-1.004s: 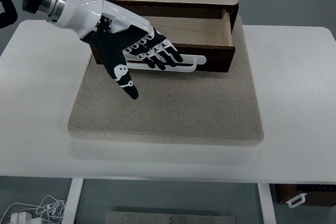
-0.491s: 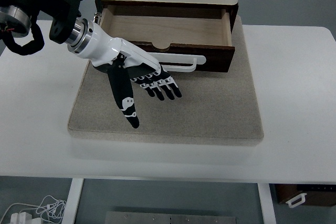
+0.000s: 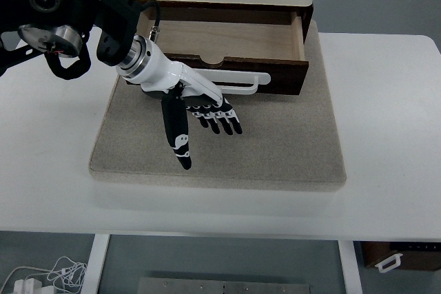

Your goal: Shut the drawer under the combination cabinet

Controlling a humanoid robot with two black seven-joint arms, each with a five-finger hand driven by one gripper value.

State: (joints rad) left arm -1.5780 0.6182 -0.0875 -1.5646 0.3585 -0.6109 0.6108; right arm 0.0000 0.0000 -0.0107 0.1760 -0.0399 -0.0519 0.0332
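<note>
no readable text, labels, brands or numbers on anything in view

White rectangular tabletop with rounded corners (image 3: pixel 48 170): reaches well past the black-and-white fingers (image 3: pixel 219 118) of the left hand (image 3: pixel 196 105) to both sides, and ends in a near edge well below the fingertips, at the bottom of the head view. Carries directly a grey-beige, square, grainy, slab-like mat (image 3: pixel 275 149). Lies flat right beneath the spread fingers, runs far to their right and a shorter way to their left, and stops in a thick front edge just nearer than the thumb tip. Leaves bare white tabletop left of, right of and nearer than the fingers. Fingertips touching the mat or just above it: cannot tell.
</note>
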